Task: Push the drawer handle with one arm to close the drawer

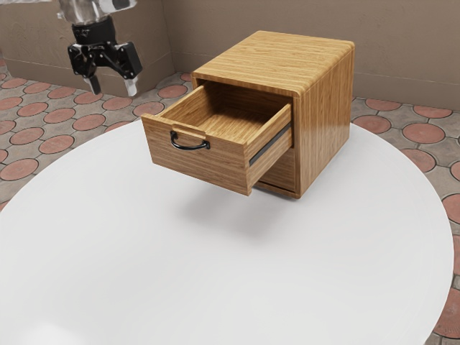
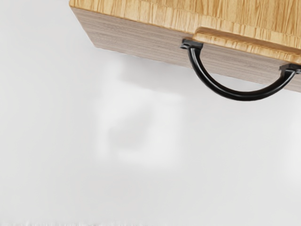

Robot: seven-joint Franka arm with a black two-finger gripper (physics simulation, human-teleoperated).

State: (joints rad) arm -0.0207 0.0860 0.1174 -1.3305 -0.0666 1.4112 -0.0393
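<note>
tiled floor point(image 1: 424, 134) lies between a white table point(image 1: 108, 251) and brown walls point(image 1: 406, 43)

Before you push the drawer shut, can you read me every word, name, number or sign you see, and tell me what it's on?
There are none that I can read.
I see no writing on the wooden box, the drawer's front, its black handle or the white table.
My gripper looks too small there to tell if it has tiny letters.
</note>
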